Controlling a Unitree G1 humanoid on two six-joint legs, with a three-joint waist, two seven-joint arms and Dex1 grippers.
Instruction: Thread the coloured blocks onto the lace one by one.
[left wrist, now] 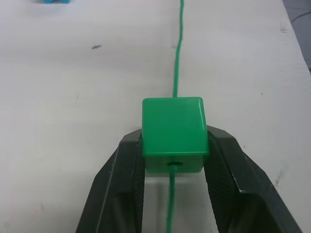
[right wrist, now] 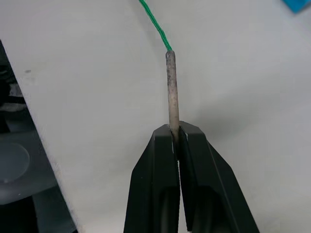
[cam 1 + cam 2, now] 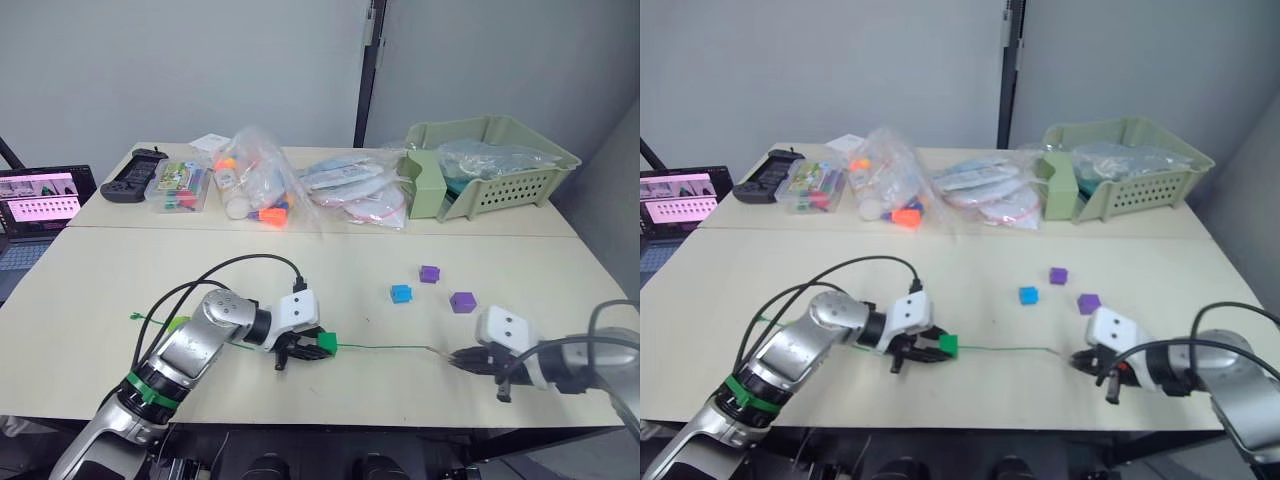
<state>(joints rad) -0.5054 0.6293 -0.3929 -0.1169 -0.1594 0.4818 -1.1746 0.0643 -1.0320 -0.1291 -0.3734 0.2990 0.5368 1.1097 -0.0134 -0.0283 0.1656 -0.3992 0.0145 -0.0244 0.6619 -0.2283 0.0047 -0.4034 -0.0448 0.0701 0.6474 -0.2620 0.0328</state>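
While my left gripper (image 1: 172, 160) is clamped on the green cube (image 1: 173, 131) with the lace (image 3: 385, 347) already running through its hole, I treat that cube as my reference for everything else. Right of the cube the lace stretches almost straight across the table (image 3: 90, 300) to its pale tip (image 2: 171, 92), which my right gripper (image 2: 175, 138) pinches with its fingers pressed together. Left of the cube the lace trails off towards a lime wedge (image 3: 177, 324) beside my left arm. To do this well, I think I should keep the tip hand steady and the lace taut, then slide the cube leftwards along it without twisting, so the hole stays in line. The blue cube (image 3: 401, 294) and two purple cubes (image 3: 429, 273) wait beyond the lace, up and right of the green one, still unthreaded.
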